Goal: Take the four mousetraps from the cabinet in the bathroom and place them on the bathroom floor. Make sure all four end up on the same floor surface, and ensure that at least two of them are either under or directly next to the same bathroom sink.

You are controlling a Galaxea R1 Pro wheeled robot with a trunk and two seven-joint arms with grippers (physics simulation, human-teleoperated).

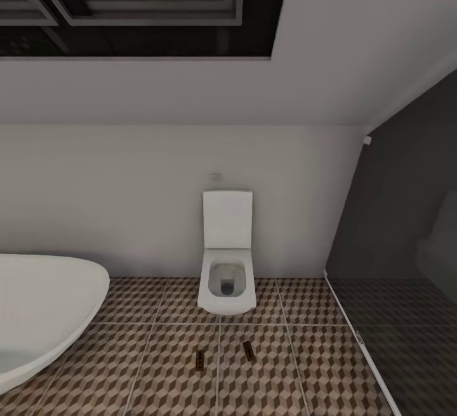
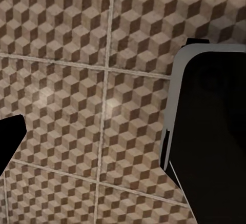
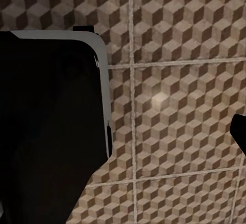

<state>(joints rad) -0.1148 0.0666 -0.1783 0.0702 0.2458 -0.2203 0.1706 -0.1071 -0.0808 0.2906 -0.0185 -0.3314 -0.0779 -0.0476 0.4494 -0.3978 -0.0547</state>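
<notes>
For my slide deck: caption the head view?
Two mousetraps lie on cube-patterned floor before the toilet, bathtub beside.

Both wrists point straight down, with only dark claw parts at each wrist view's edges.

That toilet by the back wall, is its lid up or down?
Up. The toilet has its lid standing upright against the wall, and the open bowl shows below it, behind two mousetraps on the bathroom floor.

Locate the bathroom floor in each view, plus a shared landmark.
Head view: bathroom floor fills the lower part, in front of the toilet, with two mousetraps on it.
Left wrist view: tiles beneath the camera.
Right wrist view: tiles beneath the camera.
Shared landmark: cube pattern with pale grout lines.
</notes>
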